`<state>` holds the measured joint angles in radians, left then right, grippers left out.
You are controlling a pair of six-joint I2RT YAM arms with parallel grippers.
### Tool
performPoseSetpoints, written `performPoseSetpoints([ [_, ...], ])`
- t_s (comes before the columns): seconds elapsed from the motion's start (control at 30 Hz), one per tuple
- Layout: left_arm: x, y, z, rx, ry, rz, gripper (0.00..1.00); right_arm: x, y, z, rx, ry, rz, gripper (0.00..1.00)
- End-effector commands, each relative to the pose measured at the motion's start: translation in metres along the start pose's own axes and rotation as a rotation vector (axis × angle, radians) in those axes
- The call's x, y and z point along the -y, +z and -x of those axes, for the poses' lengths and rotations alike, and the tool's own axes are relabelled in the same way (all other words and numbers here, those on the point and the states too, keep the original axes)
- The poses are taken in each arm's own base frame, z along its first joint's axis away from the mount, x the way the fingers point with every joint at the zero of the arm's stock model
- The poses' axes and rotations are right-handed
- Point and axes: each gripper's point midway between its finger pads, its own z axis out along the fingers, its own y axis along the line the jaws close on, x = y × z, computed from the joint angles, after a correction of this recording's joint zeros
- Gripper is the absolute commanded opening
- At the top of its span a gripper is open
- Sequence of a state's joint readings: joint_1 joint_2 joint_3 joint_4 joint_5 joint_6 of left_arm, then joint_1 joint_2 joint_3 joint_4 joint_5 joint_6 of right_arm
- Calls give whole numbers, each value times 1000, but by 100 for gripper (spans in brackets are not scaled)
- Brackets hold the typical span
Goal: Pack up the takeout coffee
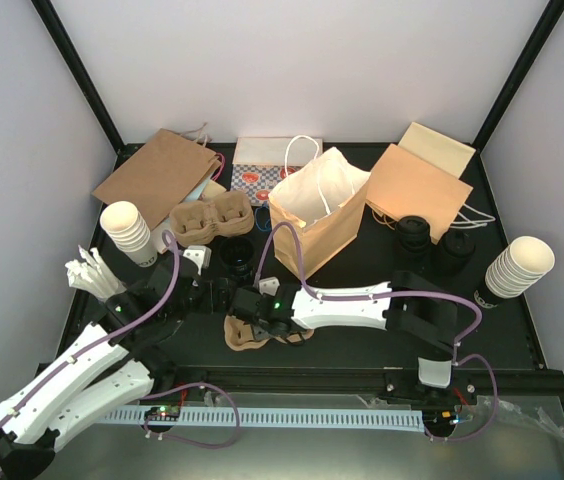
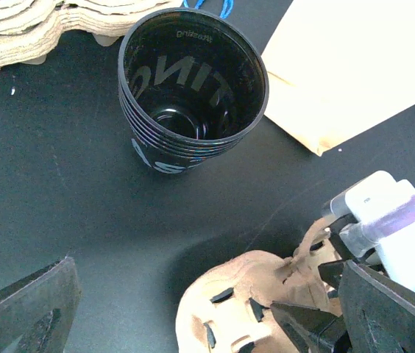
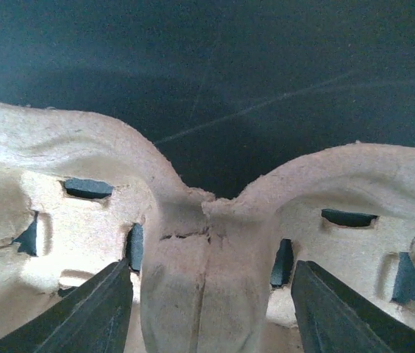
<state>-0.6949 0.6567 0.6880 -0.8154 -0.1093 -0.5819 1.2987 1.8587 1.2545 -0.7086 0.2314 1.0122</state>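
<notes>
R wrist view: pulp carrier (image 3: pixel 207 243) under right gripper (image 3: pixel 211 271) runs off L, R & bottom edges. Both fingers (image 3: pixel 82 316) are clipped by the bottom edge, so contact w/ centre ridge can't be told. L wrist view: left gripper (image 2: pixel 207 268) shows only finger stubs at bottom corners; carrier just below it is clipped, partly hidden by right gripper. Ahead-left, carrier stack (image 2: pixel 16 29) is cut by the top edge; ahead-right, paper bag (image 2: pixel 355 66) likewise. Top view: stacked white cups (image 1: pixel 430 242), well apart from both grippers, are too small to count.
</notes>
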Motion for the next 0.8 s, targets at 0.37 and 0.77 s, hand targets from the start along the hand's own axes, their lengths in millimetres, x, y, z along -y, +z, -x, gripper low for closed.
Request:
performPoseSetpoints([
  [0.37,8,-10,16,40,4,-19,99,-1,-1,8,28,28,19,41],
  [0.77,8,-14,22,53,10,-12,99,5,-32,22,94,25,42,38],
])
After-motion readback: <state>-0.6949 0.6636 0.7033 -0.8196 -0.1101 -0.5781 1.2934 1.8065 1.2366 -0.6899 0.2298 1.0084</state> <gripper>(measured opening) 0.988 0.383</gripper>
